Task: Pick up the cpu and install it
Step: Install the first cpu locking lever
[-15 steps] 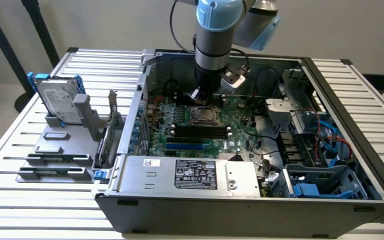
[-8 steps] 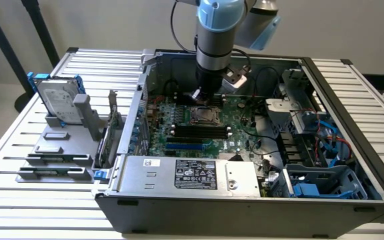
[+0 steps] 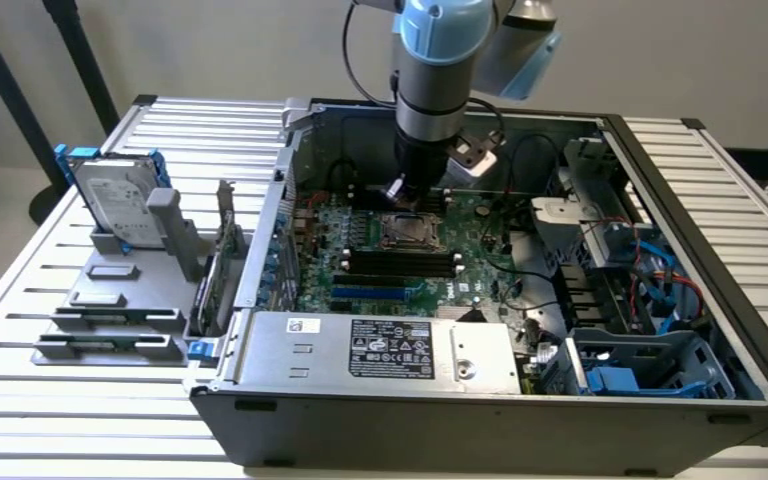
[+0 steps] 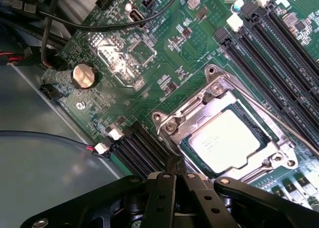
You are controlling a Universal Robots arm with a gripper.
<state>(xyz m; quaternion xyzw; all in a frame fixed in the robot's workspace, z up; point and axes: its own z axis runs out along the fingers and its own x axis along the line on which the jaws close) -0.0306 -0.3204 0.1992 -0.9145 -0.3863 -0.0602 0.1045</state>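
Note:
The cpu (image 4: 224, 141), a square chip with a shiny silver top, lies flat in the motherboard socket inside its metal retention frame (image 4: 192, 106). In the exterior view the cpu (image 3: 407, 230) sits in the middle of the green board, inside the open computer case. My gripper (image 4: 173, 172) is shut with nothing between its fingers, its tips just beside the socket's edge. From outside, the gripper (image 3: 398, 190) hangs down into the case, slightly above and behind the socket.
Black memory slots (image 4: 271, 49) run beside the socket. A coin battery (image 4: 83, 76) and black cables (image 4: 99, 25) lie nearby. Outside the case stand a hard drive in a blue frame (image 3: 115, 200) and a grey fixture (image 3: 107, 320). The power supply (image 3: 377, 350) closes off the case's front.

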